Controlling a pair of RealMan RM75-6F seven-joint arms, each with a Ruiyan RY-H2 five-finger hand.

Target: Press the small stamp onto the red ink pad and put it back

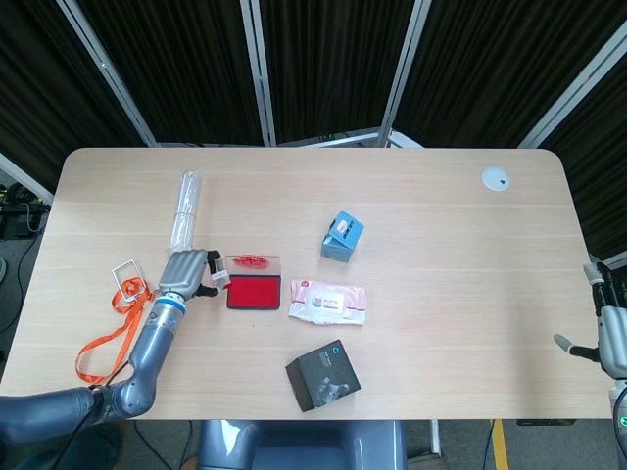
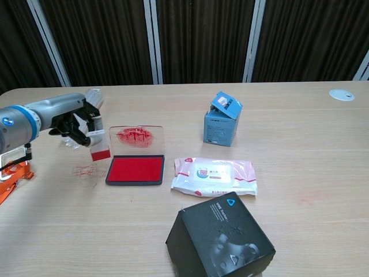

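My left hand (image 2: 74, 120) (image 1: 188, 271) holds the small white stamp (image 2: 98, 146) (image 1: 219, 277), its red-inked face pointing down, in the air just left of the red ink pad (image 2: 136, 169) (image 1: 254, 293). The pad lies open in its black tray, with its clear lid (image 2: 136, 137) standing up behind, smeared red. Red ink marks (image 2: 87, 171) show on the table under the stamp. My right hand (image 1: 608, 333) sits at the far right table edge, fingers apart, holding nothing.
A wet-wipes pack (image 2: 214, 175) lies right of the pad, a black box (image 2: 220, 241) in front, a blue carton (image 2: 222, 119) behind. A clear plastic package (image 1: 183, 214) lies behind my left hand. An orange lanyard (image 1: 114, 334) is at the left, a white disc (image 1: 496, 178) far right.
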